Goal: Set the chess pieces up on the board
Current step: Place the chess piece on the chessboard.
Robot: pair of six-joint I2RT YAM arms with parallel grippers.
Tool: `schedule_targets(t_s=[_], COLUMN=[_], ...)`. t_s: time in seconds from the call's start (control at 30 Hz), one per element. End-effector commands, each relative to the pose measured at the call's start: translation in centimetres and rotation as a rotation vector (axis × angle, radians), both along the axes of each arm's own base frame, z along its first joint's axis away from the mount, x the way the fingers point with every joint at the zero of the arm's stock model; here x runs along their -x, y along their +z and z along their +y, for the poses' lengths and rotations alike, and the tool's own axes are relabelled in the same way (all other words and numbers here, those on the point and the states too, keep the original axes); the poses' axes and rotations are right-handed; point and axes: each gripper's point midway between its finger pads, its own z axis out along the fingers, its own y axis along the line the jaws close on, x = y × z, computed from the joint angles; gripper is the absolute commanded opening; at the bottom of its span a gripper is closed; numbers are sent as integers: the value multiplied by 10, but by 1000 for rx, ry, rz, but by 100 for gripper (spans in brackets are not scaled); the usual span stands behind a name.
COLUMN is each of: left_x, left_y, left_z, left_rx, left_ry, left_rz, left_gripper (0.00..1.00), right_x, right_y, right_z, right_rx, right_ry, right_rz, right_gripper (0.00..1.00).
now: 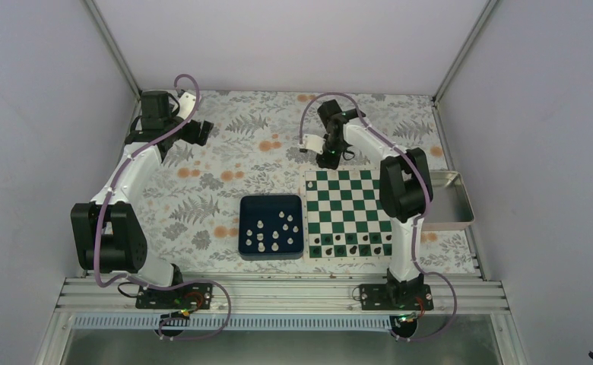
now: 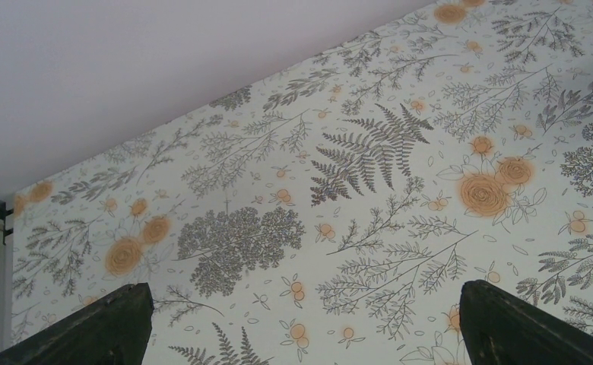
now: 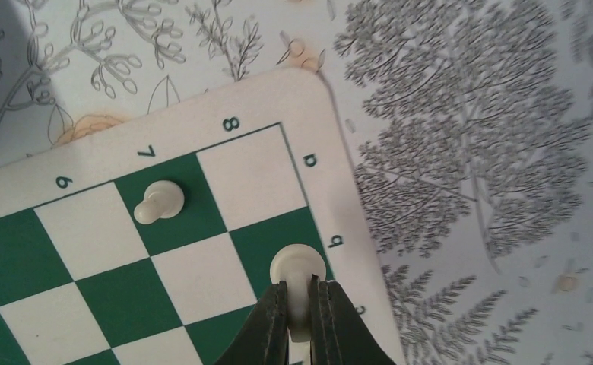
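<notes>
Bearing board (image 1: 350, 207): floral cloth (image 1: 233, 163), pale walls (image 1: 293, 46)

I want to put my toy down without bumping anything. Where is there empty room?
Free: the middle rows of the board, between the black pieces at the near edge and the right tool gripping a white piece at the far corner; also the flowery cloth between the left arm and the blue tray. Crowded: the blue tray, dotted with white pieces.
</notes>
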Motion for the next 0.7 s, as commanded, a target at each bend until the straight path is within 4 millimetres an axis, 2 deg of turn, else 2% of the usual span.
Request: schedule_targets(t_s=[0.0,0.2,0.67], left_x=[3,3,3], left_y=[10,10,9], left_z=[-1,-1,-2], left_rx=[7,7,6], left_ry=[-18,-18,-21], left_rz=[-26,-26,-21], left_gripper=[100,100,100], right_x=[4,4,8], right_y=[-15,-34,-46], right_z=[-5,-12,-10], right_rx=[4,17,-11], right_ry=[8,-9,-4], right_rz=[23,60,109], right_gripper=[4,4,4])
